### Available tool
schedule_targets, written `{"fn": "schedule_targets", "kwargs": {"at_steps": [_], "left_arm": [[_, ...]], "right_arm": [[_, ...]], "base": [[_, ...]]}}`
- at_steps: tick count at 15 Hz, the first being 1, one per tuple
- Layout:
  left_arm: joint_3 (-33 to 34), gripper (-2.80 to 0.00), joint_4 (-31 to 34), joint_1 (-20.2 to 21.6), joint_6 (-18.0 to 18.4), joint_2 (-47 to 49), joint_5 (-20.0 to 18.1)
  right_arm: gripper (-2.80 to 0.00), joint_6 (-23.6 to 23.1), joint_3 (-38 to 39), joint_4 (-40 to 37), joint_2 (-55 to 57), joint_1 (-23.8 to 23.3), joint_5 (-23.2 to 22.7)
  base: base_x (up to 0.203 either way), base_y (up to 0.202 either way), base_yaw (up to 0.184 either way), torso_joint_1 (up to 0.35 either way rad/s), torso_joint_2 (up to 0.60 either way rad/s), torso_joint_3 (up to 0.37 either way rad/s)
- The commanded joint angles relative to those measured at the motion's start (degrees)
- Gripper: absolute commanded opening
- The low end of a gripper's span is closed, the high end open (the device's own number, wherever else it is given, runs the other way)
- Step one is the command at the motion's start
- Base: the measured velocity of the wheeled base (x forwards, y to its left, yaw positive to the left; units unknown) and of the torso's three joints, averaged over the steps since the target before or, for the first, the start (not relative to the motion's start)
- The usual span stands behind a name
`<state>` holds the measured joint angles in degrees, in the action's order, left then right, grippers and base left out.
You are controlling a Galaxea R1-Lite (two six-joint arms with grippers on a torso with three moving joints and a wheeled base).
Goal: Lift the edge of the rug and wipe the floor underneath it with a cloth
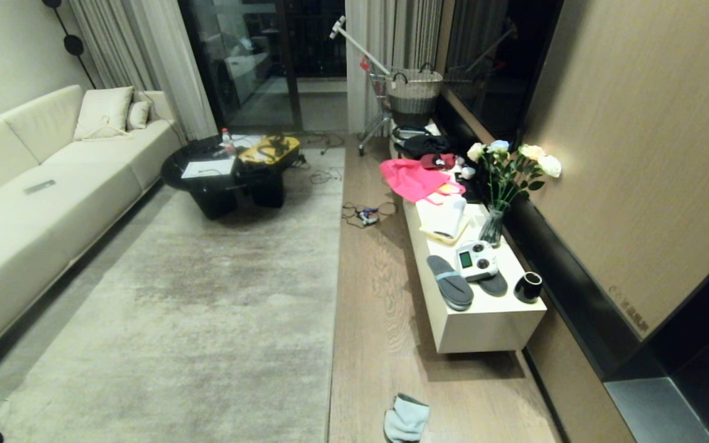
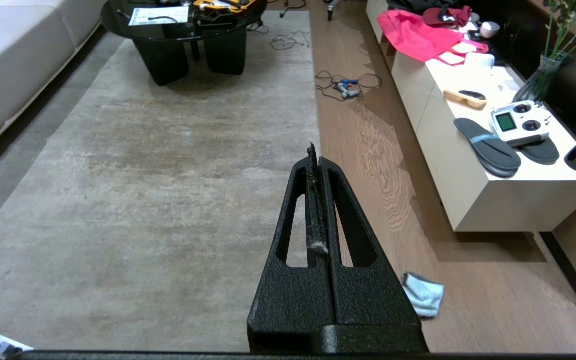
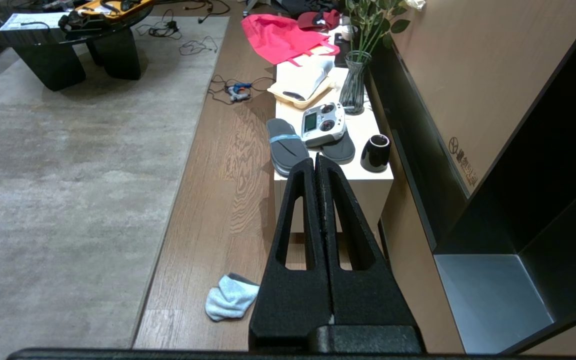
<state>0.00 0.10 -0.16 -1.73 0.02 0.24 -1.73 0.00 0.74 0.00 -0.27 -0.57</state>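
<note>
Both the left gripper (image 2: 314, 150) and right gripper (image 3: 316, 159) are held closed and empty above the floor (image 1: 385, 307). The cloth (image 3: 230, 296) is seen below them, near the flat rug edge (image 1: 333, 295), evidently awaiting pickup.

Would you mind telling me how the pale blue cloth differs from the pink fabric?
The cloth lies crumpled on the wooden floor; the pink fabric sits up on the white cabinet, draping over its edge. The cloth looks much smaller. The cloth is pale blue-white, the fabric vivid pink. Neither is held.
</note>
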Motion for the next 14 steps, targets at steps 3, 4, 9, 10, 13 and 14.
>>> {"fn": "schedule_targets", "kwargs": {"at_steps": [3,4,9,10,13,14], "left_arm": [[0.00,-2.80,-0.01,0.00,-0.03,0.05,0.03],[0.00,-2.80,-0.01,0.07,-0.03,0.05,0.04],[0.00,-2.80,-0.01,0.05,-0.03,-0.01,0.02],[0.00,-2.80,-0.01,0.05,-0.03,0.05,0.11],[0.00,-2.80,-0.01,0.04,-0.03,0.00,0.03],[0.00,-2.80,-0.01,0.06,-0.03,0.06,0.11]], "right_arm": [[-2.80,0.06,0.00,0.05,0.09,0.00,-0.04],[-2.80,0.06,0.00,0.05,0.09,0.00,-0.04],[-2.80,0.06,0.00,0.05,0.09,0.00,-0.04],[-2.80,0.10,0.00,0.05,0.09,0.05,-0.04],[-2.80,0.06,0.00,0.05,0.09,0.00,-0.04],[-2.80,0.06,0.00,0.05,0.09,0.00,-0.04]], "base": [[0.000,0.000,0.000,0.000,0.00,0.000],[0.000,0.000,0.000,0.000,0.00,0.000],[0.000,0.000,0.000,0.000,0.00,0.000],[0.000,0.000,0.000,0.000,0.00,0.000],[0.000,0.000,0.000,0.000,0.00,0.000],[0.000,0.000,0.000,0.000,0.00,0.000]]}}
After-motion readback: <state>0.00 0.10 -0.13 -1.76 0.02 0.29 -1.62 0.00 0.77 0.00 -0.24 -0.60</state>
